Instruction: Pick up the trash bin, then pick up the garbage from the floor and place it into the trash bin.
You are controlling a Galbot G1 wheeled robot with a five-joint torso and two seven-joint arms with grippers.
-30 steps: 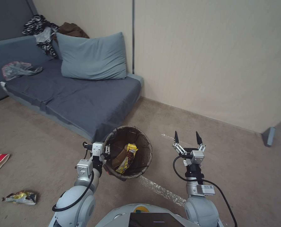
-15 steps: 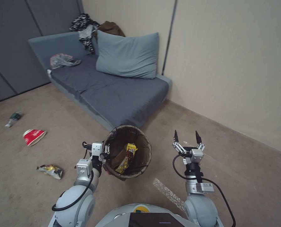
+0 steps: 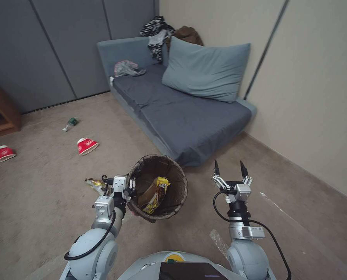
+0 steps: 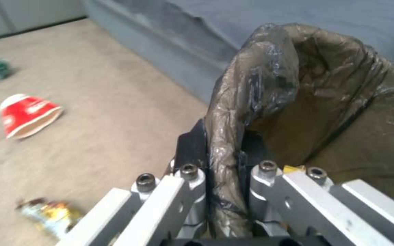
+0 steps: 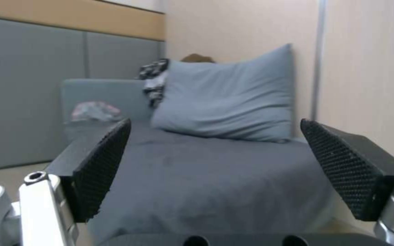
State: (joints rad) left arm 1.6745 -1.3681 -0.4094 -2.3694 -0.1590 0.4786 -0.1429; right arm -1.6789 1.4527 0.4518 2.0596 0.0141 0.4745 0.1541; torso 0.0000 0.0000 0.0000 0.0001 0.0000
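The trash bin [image 3: 169,173], a round bucket lined with a dark brown bag, hangs off the floor just in front of me. My left gripper [image 3: 131,186] is shut on its near-left rim, and the left wrist view shows the liner [image 4: 251,78] pinched between the fingers [image 4: 191,150]. A yellow wrapper [image 3: 158,193] and a tan tray lie inside. On the floor to the left lie two red cups [image 3: 87,146] [image 3: 0,154], a green bottle [image 3: 70,124] and a yellow wrapper [image 3: 97,185]. To the right of the bin my right gripper [image 3: 228,169] is open and holds nothing.
A grey sofa [image 3: 189,120] stands ahead with a blue pillow [image 3: 206,70], clothes [image 3: 158,33] and a crumpled plastic sheet [image 3: 127,68] on it. The beige wall [image 3: 321,97] runs along the right. A wooden shelf [image 3: 0,112] is far left. Open carpet lies left.
The whole picture has swept right as the camera turned left, bringing the second red cup, the bottle and the shelf into view. Both grippers and the held bin look unchanged.
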